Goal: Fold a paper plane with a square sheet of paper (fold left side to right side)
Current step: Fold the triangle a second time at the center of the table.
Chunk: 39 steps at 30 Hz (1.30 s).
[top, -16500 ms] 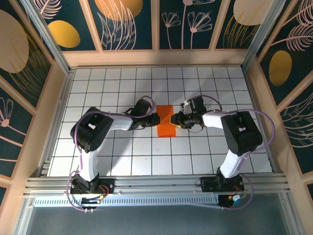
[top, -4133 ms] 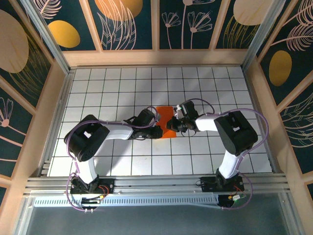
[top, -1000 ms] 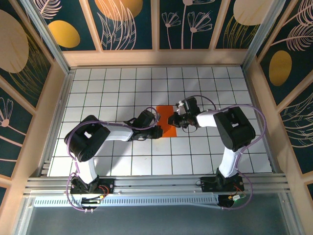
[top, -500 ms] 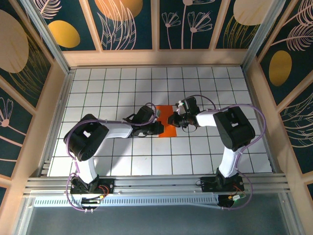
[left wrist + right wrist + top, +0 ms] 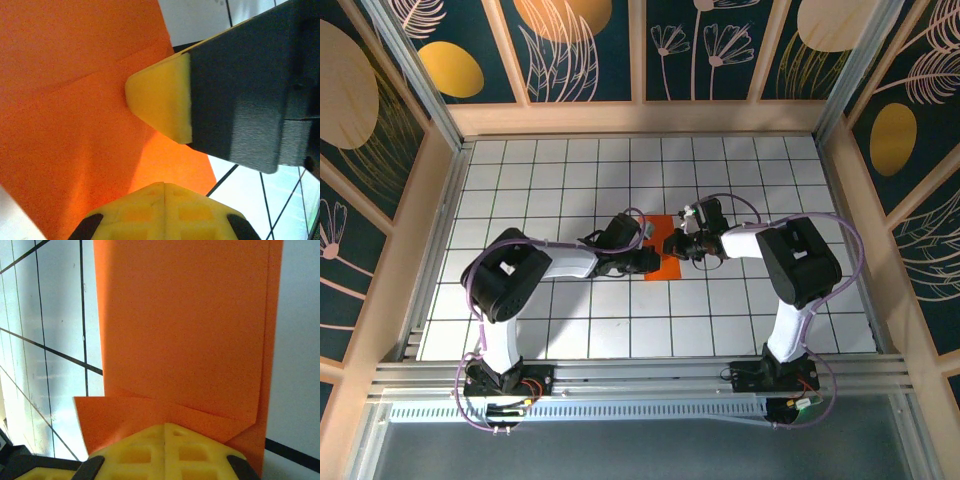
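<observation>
No legible text, number, brand or sign is present. The square sheet of paper (image 5: 185, 325) is unprinted orange. The wall panels (image 5: 570, 50) carry plant motifs.

Left tool (image 5: 648, 262) seemingly slid rightward.

There is one folded sheet of thin bright orange paper (image 5: 185, 325). It lies on one table of white square tiles with dark lines (image 5: 550, 170). There are two black and white robot arms, the left arm (image 5: 505, 280) and the right arm (image 5: 798, 262). There are two grippers with yellow pads, the left gripper (image 5: 648, 261) and the right gripper (image 5: 672, 244).
</observation>
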Tool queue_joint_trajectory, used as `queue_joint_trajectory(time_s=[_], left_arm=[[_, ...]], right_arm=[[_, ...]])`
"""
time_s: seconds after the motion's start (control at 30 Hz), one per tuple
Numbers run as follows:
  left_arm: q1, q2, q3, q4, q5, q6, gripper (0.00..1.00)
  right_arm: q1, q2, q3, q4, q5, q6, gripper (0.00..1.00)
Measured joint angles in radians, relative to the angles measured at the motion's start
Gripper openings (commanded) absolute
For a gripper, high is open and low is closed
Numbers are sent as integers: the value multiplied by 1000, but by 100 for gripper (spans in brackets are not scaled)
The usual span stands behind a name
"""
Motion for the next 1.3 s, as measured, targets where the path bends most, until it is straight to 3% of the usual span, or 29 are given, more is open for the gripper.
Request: queue_joint_trajectory(time_s=[1.3], left_arm=[[0, -59, -150, 79, 45, 68, 1]], right_arm=[[-1, 8, 24, -45, 3, -31, 0]])
